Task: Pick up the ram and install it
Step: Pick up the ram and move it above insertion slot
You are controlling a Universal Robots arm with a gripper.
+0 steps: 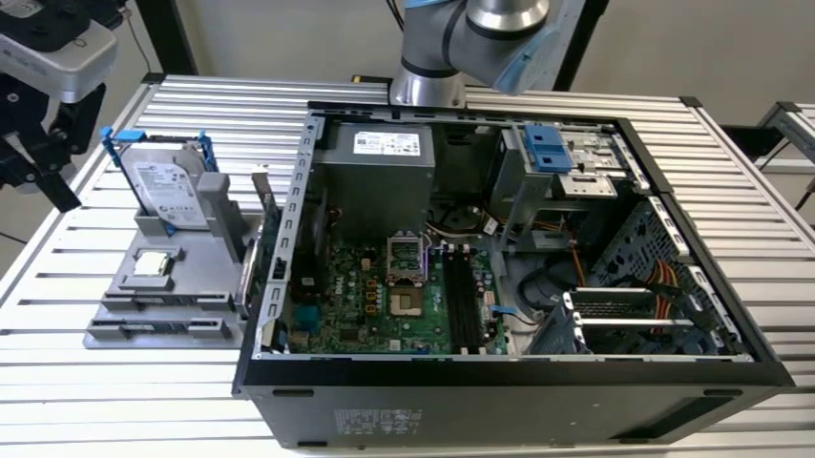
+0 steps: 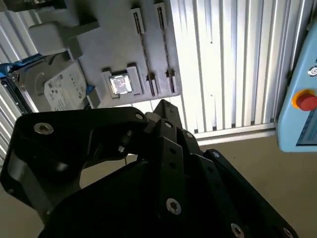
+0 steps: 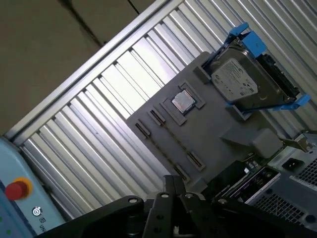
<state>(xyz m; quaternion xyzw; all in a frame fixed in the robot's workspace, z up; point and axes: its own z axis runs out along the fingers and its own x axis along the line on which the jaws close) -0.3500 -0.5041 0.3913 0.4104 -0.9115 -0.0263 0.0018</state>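
Note:
Two thin dark sticks that I take for the ram [image 1: 263, 202] stand in the slotted supports at the front of the grey holder [image 1: 121, 336], away from the hard drive. My black gripper [image 1: 52, 191] hangs high over the table's edge, at the exterior view's left of the holder and well away from the ram. In both wrist views the fingertips meet with nothing between them [image 2: 163, 105] [image 3: 171, 179], and the holder [image 2: 106, 47] [image 3: 208, 134] lies beyond them. The memory slots [image 1: 461, 305] run along the motherboard inside the open computer case [image 1: 510, 367].
The holder also carries a silver hard drive in a blue frame [image 1: 172, 181] [image 2: 59, 89] [image 3: 240, 82] and a small square processor chip [image 1: 153, 264] [image 2: 120, 84] [image 3: 182, 101]. A light blue pendant with a red button [image 2: 304, 101] [image 3: 17, 189] sits off the slatted table.

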